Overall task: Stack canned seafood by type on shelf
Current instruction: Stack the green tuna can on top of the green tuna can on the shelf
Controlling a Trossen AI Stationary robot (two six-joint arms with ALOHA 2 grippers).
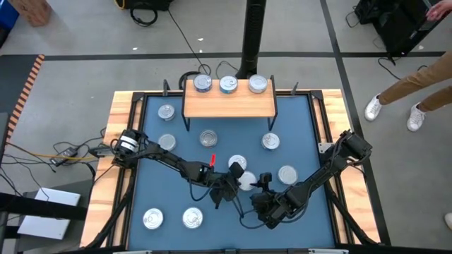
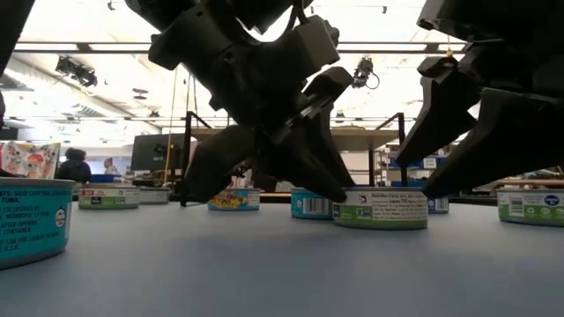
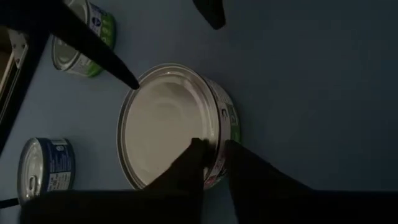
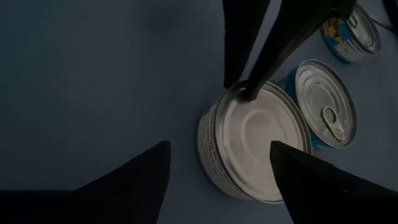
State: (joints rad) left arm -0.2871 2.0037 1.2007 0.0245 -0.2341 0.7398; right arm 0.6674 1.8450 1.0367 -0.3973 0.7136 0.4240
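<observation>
Two grippers meet at one green-label tin (image 2: 381,209): the left gripper (image 3: 213,163) pinches its rim, the right gripper (image 4: 219,167) is spread wide. Label words too small to read.

I see the light-wood board shelf on black legs (image 1: 229,104) at upper centre of the high view, three silver-topped round tins (image 1: 228,85) along its far edge. Below it, more tins lie scattered on the blue mat (image 1: 311,134); the left gripper (image 1: 227,185) and right gripper (image 1: 263,185) flank one green-labelled tin (image 1: 245,182) at lower centre.

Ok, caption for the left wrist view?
Left gripper pinching the rim of a green-labelled tin on the blue mat.
</observation>
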